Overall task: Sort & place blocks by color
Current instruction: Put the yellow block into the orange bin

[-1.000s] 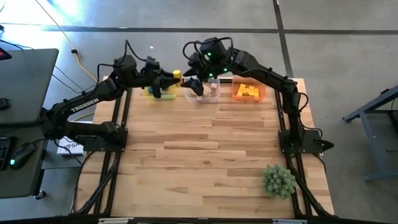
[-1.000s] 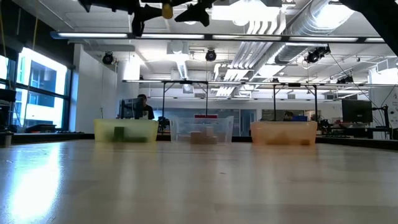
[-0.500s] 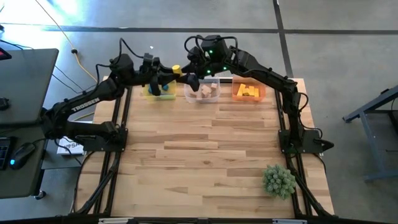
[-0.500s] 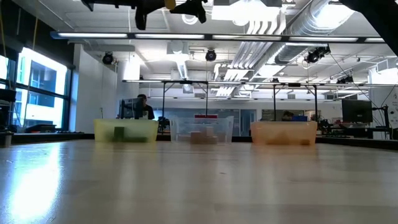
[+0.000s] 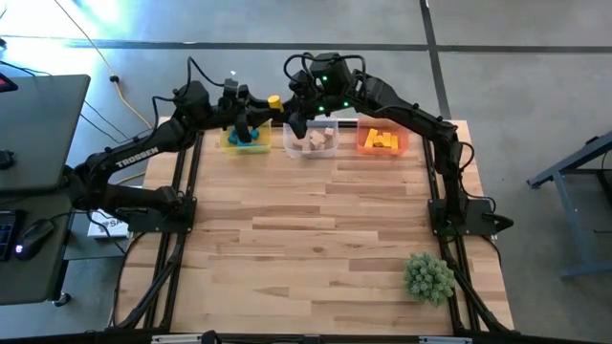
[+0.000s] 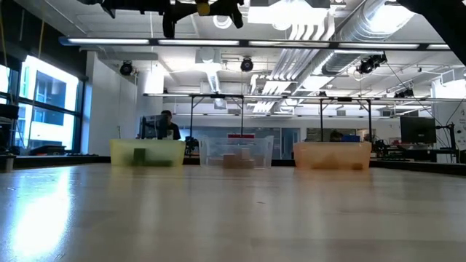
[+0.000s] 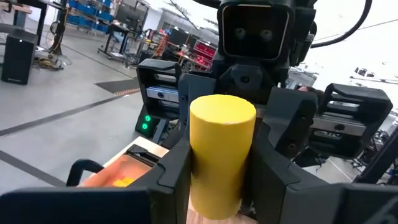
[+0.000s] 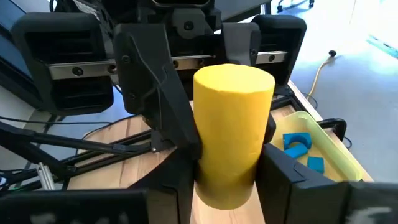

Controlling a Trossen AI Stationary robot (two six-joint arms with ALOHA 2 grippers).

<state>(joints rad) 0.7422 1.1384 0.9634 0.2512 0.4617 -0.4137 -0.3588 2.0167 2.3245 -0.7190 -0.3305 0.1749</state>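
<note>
Three bins line the bench's far edge: a yellow bin [image 5: 246, 140] near the far left corner holding two or three blue blocks [image 8: 298, 147], a clear bin [image 5: 312, 140] in the middle with a few tan blocks [image 5: 316, 141], and an orange bin [image 5: 382, 141] with yellow blocks [image 5: 383, 141]. One yellow cylinder block [image 5: 273, 101] hangs above the far edge between the yellow and clear bins, pinched by the left gripper [image 5: 262, 107] and the right gripper [image 5: 293, 112] facing it. One spiky green plant ball [image 5: 428, 276] sits by the near right corner.

Three bins [image 5: 311, 141] side by side along the table's [image 5: 316, 239] far edge.
</note>
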